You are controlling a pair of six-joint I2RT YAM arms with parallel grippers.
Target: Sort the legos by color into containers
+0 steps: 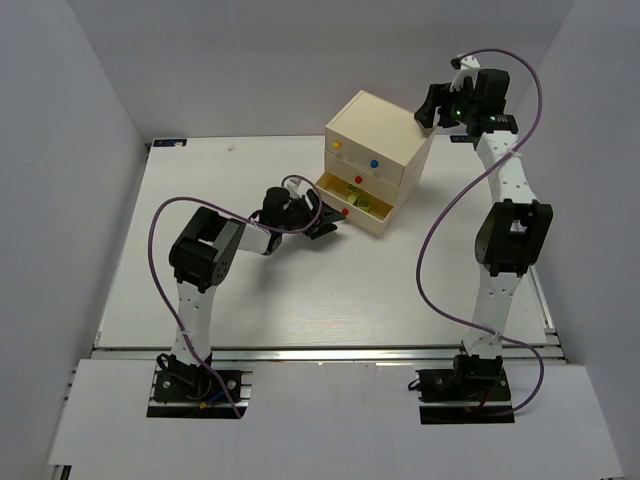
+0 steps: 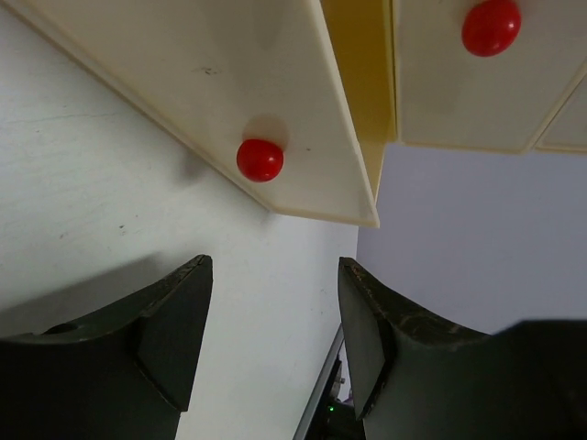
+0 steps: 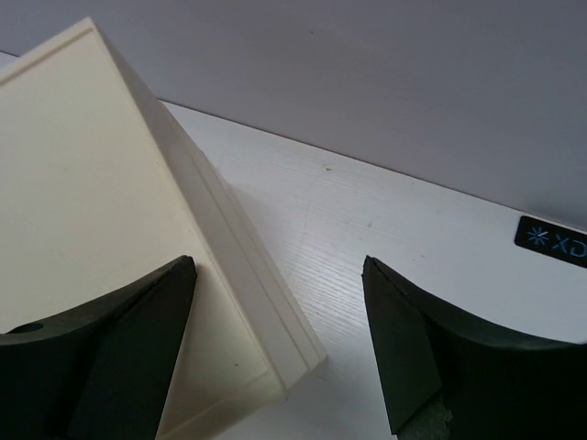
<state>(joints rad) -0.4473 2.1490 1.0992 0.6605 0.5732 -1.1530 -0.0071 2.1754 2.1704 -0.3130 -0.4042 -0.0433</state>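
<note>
From above, the chest [image 1: 385, 130] stands at the far middle of the table [image 1: 200, 290]. Its bottom drawer [image 1: 326, 186] is pulled out toward the left arm, and lime-yellow legos [image 1: 366, 205] show inside it. The drawers with the yellow knob [image 1: 338, 145] and the blue knob [image 1: 374, 162] look pushed in. No brick shows loose outside the chest, so the sorting seems all but done (what lies in the shut drawers is hidden). What seems left is to push the drawer home. The left gripper [image 1: 325, 222] sits just beside that drawer's front; the right gripper [image 1: 435, 105] hangs above the chest's far right corner.

In the left wrist view the left gripper [image 2: 275, 339] is spread wide with nothing between its fingers [image 2: 174, 330]. The drawer front [image 2: 229, 82] and its red knob [image 2: 260, 159] lie straight ahead, near but apart from the fingers. A yellow strip behind the front is the drawer's inside; no single brick can be made out there. A second red knob [image 2: 491, 26] marks a closed drawer above.

In the right wrist view the right gripper [image 3: 275, 348] is also spread and empty, hanging over the edge of the chest top [image 3: 92, 202], one finger over the lid and the other over bare table [image 3: 367, 229]. No lego appears here.
</note>
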